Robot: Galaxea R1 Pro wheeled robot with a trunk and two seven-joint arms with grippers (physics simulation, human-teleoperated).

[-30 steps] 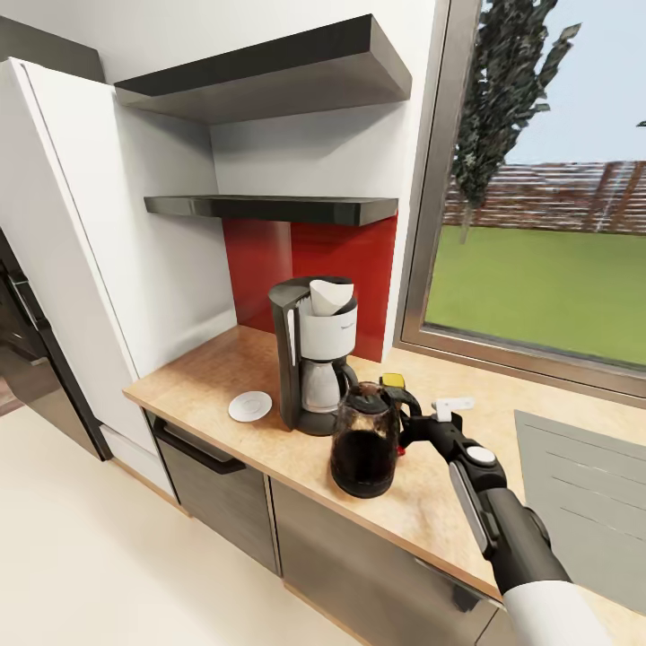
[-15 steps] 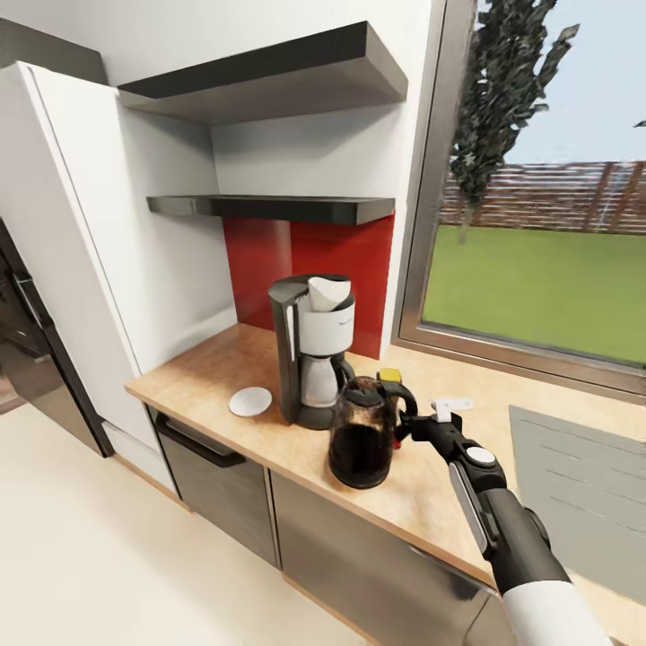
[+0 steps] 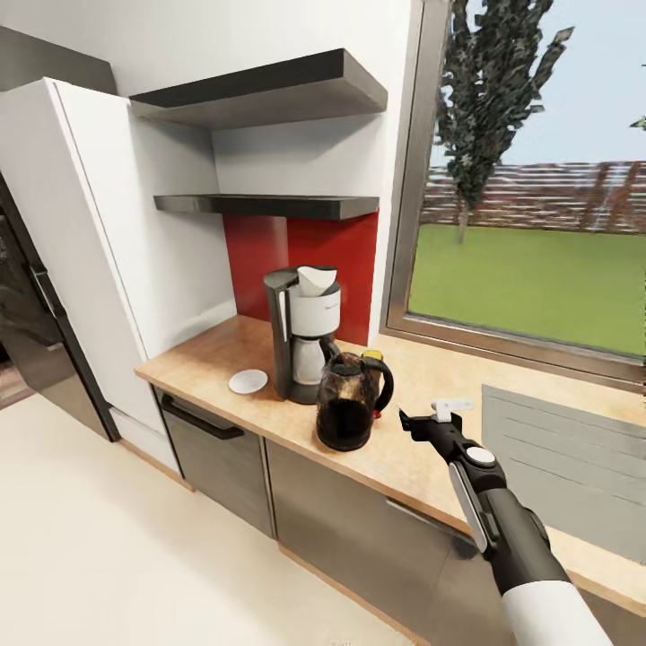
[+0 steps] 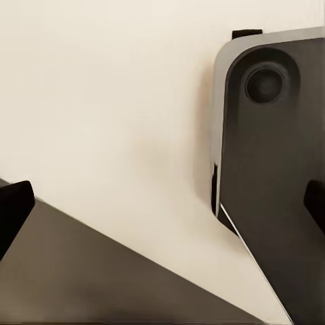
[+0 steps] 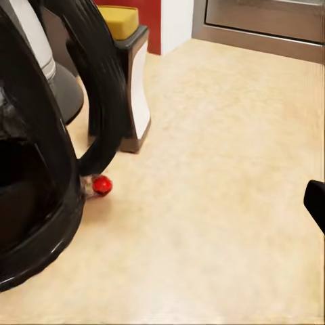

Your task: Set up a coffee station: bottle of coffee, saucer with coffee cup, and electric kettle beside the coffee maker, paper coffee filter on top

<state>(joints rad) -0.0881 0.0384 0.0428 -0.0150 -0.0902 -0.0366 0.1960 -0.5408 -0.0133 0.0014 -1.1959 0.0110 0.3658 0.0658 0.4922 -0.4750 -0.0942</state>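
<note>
Kitchen corner by a big window: tan countertop (image 3: pixel 206 368) over grey cabinet fronts, red backsplash, two dark shelves (image 3: pixel 269 205) above, both bare as far as I could see

Right gripper (image 3: pixel 405 420) hung just above the counter with its fingers spread and nothing between them; the right wrist view showed one fingertip (image 5: pixel 315 201) at the picture's edge and open counter ahead. It sat just beside the kettle (image 3: pixel 345 400), on the window side, apart from it. The kettle's black handle (image 3: pixel 384 384) faced the gripper, but the kettle lay to the left of the arm's line of reach. Right arm plainly the nearer one; the left wrist view gave floor and a dark rounded panel, with two dark finger ends far apart at the picture's edges, so that gripper looked open too

Kettle stood upright on the counter, touching or nearly touching the front of the coffee maker (image 3: pixel 301 336). Egg-shaped, brownish see-through body, dark base, looped handle, a small red switch (image 5: pixel 101 185) at the handle's foot

White filter (image 3: pixel 316 278) sat in the maker's top. Bottle (image 5: pixel 127 76) with yellow lid stood close behind the kettle's handle. Saucer (image 3: pixel 248 381) lay just on the maker's other side, no cup on it. My read: kettle placed, cup yet to fetch
</note>
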